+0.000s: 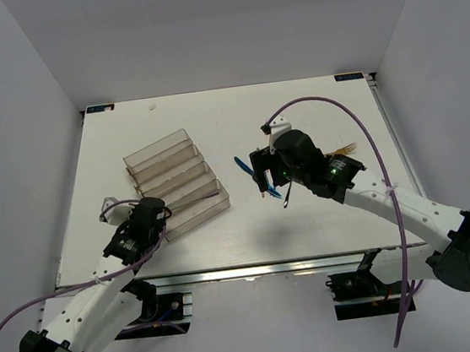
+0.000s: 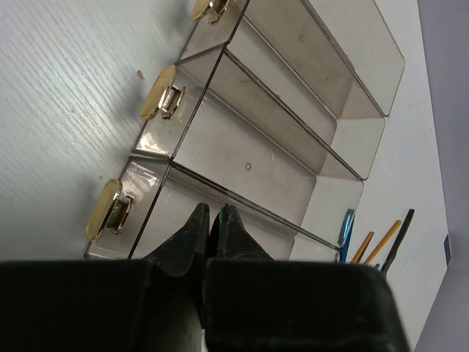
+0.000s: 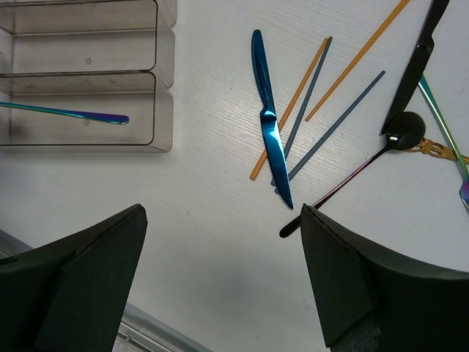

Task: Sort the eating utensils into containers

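slick, flat cutlery lying right of the tray

at the lower left of the top view the left gripper [image 1: 159, 214] hung at the near end of the clear tray [image 1: 159, 146], its fingers [image 2: 190, 235] pressed together; whether anything thin was pinched could not be told. one iridescent teal piece [image 3: 66, 112] lay in a compartment at the upper left of the right wrist view. right of the tray, apart from it, the loose utensils [image 1: 247, 168] were strewn on the table [image 1: 225, 236]: a blue knife [image 3: 267, 117] crossing an orange chopstick [image 3: 289, 110] and two grey-blue chopsticks [image 3: 333, 125], then a black knife [image 3: 418, 62] and a dark spoon [image 3: 352, 180]. the right gripper [image 3: 221, 220] hovered above them, spread wide. these looked light, rigid and glossy, likely to slip. the blue knife's handle, taken across its narrow width, seemed the best hold.
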Robot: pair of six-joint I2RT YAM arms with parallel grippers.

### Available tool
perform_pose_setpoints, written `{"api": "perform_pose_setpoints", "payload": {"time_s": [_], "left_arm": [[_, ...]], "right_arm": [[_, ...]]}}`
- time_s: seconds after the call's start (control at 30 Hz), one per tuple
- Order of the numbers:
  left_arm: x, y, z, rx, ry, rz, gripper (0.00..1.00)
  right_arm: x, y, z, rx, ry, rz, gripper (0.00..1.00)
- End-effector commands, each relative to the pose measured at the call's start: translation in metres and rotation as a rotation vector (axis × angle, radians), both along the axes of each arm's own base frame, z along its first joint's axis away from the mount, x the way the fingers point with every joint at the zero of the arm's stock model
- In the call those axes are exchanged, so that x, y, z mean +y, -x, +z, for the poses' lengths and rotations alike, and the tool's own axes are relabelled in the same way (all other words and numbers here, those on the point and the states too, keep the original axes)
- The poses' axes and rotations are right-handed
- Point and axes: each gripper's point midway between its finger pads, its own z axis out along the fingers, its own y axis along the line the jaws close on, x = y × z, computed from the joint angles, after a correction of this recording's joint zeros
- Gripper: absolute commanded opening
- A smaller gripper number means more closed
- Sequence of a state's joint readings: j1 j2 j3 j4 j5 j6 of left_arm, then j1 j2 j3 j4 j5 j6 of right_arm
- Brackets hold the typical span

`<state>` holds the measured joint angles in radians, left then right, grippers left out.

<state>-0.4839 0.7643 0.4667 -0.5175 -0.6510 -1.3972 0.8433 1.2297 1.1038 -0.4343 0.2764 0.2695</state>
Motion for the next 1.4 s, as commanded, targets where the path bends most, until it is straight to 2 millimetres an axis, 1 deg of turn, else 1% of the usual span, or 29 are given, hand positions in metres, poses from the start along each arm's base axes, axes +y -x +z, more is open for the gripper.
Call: {"api": "perform_pose_setpoints", "payload": {"time_s": [0.0, 0.07, 0.2, 0.23, 0.3, 0.33, 0.43, 0.5, 0.63, 0.67, 0.73, 0.77, 0.8, 0.83, 0.87, 0.9, 0.93, 0.97, 1.0, 1.03, 1.07, 1.1, 1.13, 1.2, 1.23, 1.27, 1.3, 1.33, 1.37], "left_arm": [[-0.005, -0.002, -0.006, -0.017, 0.050, 0.015, 0.00], [-0.007, 0.000, -0.015, -0.005, 0.058, 0.009, 0.00], [-0.008, -0.001, -0.017, -0.030, 0.080, 0.015, 0.14], [-0.009, -0.003, -0.015, -0.047, 0.090, 0.013, 0.27], [-0.010, -0.003, -0.010, -0.063, 0.103, 0.008, 0.40], [-0.011, -0.003, -0.010, -0.064, 0.106, 0.006, 0.50], [-0.012, -0.003, -0.005, -0.070, 0.112, 0.000, 0.66], [-0.013, -0.003, -0.002, -0.076, 0.117, -0.006, 0.70], [-0.012, -0.003, 0.014, -0.099, 0.108, -0.017, 0.79], [-0.013, -0.006, 0.027, -0.121, 0.106, -0.024, 0.83], [-0.009, -0.008, 0.040, -0.126, 0.026, -0.058, 0.87], [-0.011, -0.013, 0.059, -0.152, 0.001, -0.079, 0.94], [-0.007, -0.011, 0.058, -0.105, -0.089, -0.114, 0.97], [-0.004, -0.014, 0.067, -0.102, -0.133, -0.115, 0.98], [-0.005, -0.019, 0.086, -0.123, -0.167, -0.139, 0.98], [-0.004, -0.020, 0.085, -0.077, -0.263, -0.191, 0.98], [-0.005, -0.021, 0.090, -0.065, -0.297, -0.217, 0.98], [-0.006, -0.024, 0.103, -0.064, -0.363, -0.269, 0.98], [-0.008, -0.025, 0.105, -0.048, -0.398, -0.309, 0.98], [-0.012, -0.026, 0.105, -0.026, -0.424, -0.356, 0.98], [-0.014, -0.027, 0.115, -0.024, -0.478, -0.408, 0.98], [-0.013, -0.025, 0.114, 0.006, -0.513, -0.444, 0.98], [-0.013, -0.024, 0.114, 0.027, -0.540, -0.467, 0.98], [-0.004, -0.021, 0.117, 0.060, -0.617, -0.481, 0.98], [0.001, -0.020, 0.117, 0.068, -0.641, -0.472, 0.98], [0.009, -0.018, 0.120, 0.072, -0.674, -0.446, 0.98], [0.013, -0.016, 0.115, 0.084, -0.687, -0.438, 0.98], [0.014, -0.015, 0.111, 0.086, -0.693, -0.434, 0.98], [0.015, -0.013, 0.110, 0.074, -0.687, -0.432, 0.98]], "right_arm": [[0.001, -0.005, 0.012, -0.038, -0.037, 0.012, 0.89], [0.000, -0.005, 0.010, -0.032, -0.039, 0.015, 0.89], [0.000, -0.008, 0.010, -0.027, -0.045, 0.018, 0.89], [0.000, -0.007, 0.009, -0.025, -0.042, 0.019, 0.89], [0.000, -0.007, 0.010, -0.025, -0.045, 0.021, 0.89], [0.000, -0.007, 0.009, -0.024, -0.040, 0.023, 0.89], [-0.002, -0.009, 0.009, -0.023, -0.041, 0.016, 0.90], [-0.002, -0.010, 0.009, -0.019, -0.044, 0.014, 0.89], [0.000, -0.015, 0.002, 0.001, -0.045, 0.016, 0.89], [0.000, -0.017, 0.000, 0.009, -0.045, 0.016, 0.89], [0.001, -0.018, -0.004, 0.026, -0.043, 0.031, 0.89], [0.000, -0.021, -0.009, 0.039, -0.037, 0.029, 0.89], [0.001, -0.023, -0.010, 0.047, -0.041, 0.035, 0.89], [0.002, -0.023, -0.013, 0.062, -0.045, 0.050, 0.89], [-0.001, -0.027, -0.015, 0.065, -0.038, 0.041, 0.89], [-0.003, -0.030, -0.021, 0.083, -0.019, 0.027, 0.89], [-0.010, -0.036, -0.027, 0.097, -0.006, 0.001, 0.89], [-0.014, -0.039, -0.029, 0.102, -0.002, -0.009, 0.89], [-0.018, -0.042, -0.032, 0.115, 0.002, -0.027, 0.89], [-0.030, -0.051, -0.035, 0.124, 0.005, -0.071, 0.89], [-0.036, -0.055, -0.037, 0.139, -0.008, -0.117, 0.89], [-0.044, -0.059, -0.041, 0.150, -0.008, -0.165, 0.89], [-0.060, -0.068, -0.046, 0.150, 0.013, -0.246, 0.89], [-0.072, -0.075, -0.055, 0.158, 0.029, -0.344, 0.89], [-0.087, -0.082, -0.065, 0.157, 0.082, -0.423, 0.89], [-0.092, -0.084, -0.070, 0.165, 0.100, -0.462, 0.89], [-0.096, -0.086, -0.075, 0.178, 0.102, -0.508, 0.89], [-0.099, -0.092, -0.084, 0.194, 0.125, -0.540, 0.88], [-0.099, -0.094, -0.089, 0.205, 0.129, -0.554, 0.87]]}}
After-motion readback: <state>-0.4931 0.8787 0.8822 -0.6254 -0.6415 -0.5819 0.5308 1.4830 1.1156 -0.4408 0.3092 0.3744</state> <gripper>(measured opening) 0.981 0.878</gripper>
